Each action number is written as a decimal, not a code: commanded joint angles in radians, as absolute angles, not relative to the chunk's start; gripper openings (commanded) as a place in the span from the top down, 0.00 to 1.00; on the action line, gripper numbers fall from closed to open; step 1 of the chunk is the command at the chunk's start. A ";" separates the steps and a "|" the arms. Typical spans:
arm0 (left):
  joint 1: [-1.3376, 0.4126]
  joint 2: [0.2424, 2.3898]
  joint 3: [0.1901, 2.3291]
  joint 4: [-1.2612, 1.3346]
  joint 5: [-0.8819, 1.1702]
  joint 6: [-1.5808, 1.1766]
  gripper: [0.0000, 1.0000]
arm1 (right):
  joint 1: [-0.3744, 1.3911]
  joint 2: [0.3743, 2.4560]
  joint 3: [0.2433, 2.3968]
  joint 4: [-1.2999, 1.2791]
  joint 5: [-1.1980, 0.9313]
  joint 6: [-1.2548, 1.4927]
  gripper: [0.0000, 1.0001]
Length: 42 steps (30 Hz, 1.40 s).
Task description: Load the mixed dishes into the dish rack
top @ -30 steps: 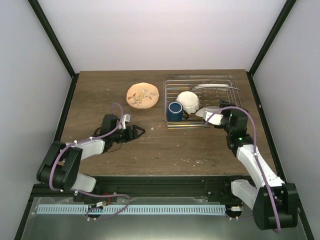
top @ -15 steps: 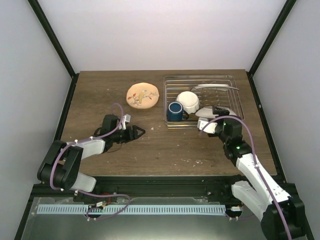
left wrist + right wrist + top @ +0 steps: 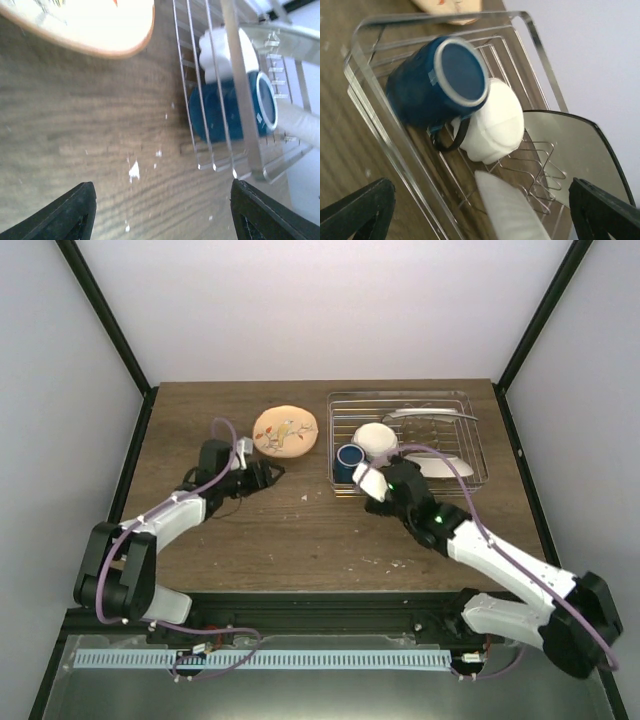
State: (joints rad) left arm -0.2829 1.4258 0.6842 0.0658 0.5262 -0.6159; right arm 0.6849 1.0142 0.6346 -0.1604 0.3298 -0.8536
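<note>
At the front left corner of the rectangular silver wire dish rack, the right gripper now hangs with its jaws spread wide and nothing between them. A second ago it was at the rack's front right, with the flat cream rectangular plate at its tip. That plate now lies released inside the rack along the front right bars. The left gripper has moved up the dark wooden tabletop toward the round orange-rimmed patterned plate. Its jaws are parted as before and empty, and it sits just short of the plate's near edge. That plate lies on the wood, left of the rack and outside it.

The overhead view shows the dark blue mug and the small white scalloped bowl together in the rack's left half, the bowl behind the mug.

The right wrist view shows that the mug lies on its side. One round end faces the camera, and its handle loops against the bowl, which touches it. The cream plate's near end shows low between the spread fingers, untouched. A glossy grey dish with a dark edge leans beyond.

The left wrist view shows pale crumbs scattered on the wood. It also catches the mug through the rack's bars.
</note>
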 commanded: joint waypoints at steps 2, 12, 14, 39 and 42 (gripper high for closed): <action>-0.209 1.465 0.812 -0.017 0.491 -0.594 0.25 | 0.756 1.180 0.914 -0.380 0.505 -0.344 0.04; -0.100 1.666 0.985 -0.050 0.417 -0.596 0.25 | 0.841 1.162 1.123 -0.471 0.333 0.167 0.04; -0.099 1.704 1.017 -0.067 0.398 -0.589 0.25 | 0.845 1.140 1.132 -0.474 0.306 0.219 0.04; -0.134 2.241 1.632 -0.329 0.320 -0.593 0.26 | 0.834 1.243 1.268 -0.580 0.281 0.204 0.06; -0.142 2.261 1.655 -0.342 0.338 -0.609 0.27 | 0.820 1.284 1.353 -0.650 0.237 0.223 0.06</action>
State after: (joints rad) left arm -0.1246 2.2284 1.6123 -0.2790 0.3012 -0.5907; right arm 0.8314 1.2526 1.2266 -0.5713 0.2775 0.2184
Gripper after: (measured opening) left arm 0.734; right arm 0.943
